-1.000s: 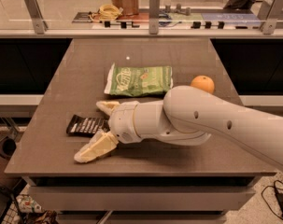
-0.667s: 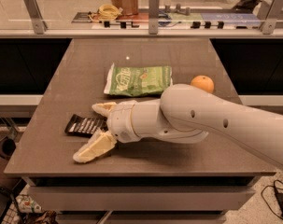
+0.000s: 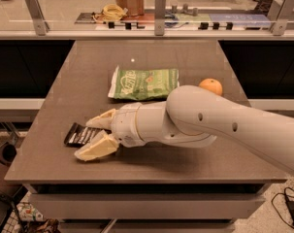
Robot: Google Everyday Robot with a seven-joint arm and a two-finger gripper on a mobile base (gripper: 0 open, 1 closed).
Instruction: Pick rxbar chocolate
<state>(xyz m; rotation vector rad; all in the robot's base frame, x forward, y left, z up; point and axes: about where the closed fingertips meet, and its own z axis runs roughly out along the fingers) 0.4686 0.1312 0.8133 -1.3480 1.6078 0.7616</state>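
The rxbar chocolate (image 3: 77, 134) is a small flat black wrapper with white lettering, lying on the brown table (image 3: 195, 62) near its front left edge. My gripper (image 3: 88, 137) reaches in from the right, low over the table. Its two cream fingers are spread, one behind the bar and one in front of it, so the bar's right end lies between them. The bar's left part shows; the rest is hidden by the fingers.
A green-and-white snack bag (image 3: 144, 84) lies flat behind my wrist. A round orange fruit (image 3: 211, 86) sits at the right, behind my arm. A rail with posts and a shelf of clutter (image 3: 137, 18) runs along the back. The table's front edge is close below the gripper.
My arm and gripper have shifted slightly left toward the bar. The bar has slid slightly left and toward the front; the bag and orange have not moved.
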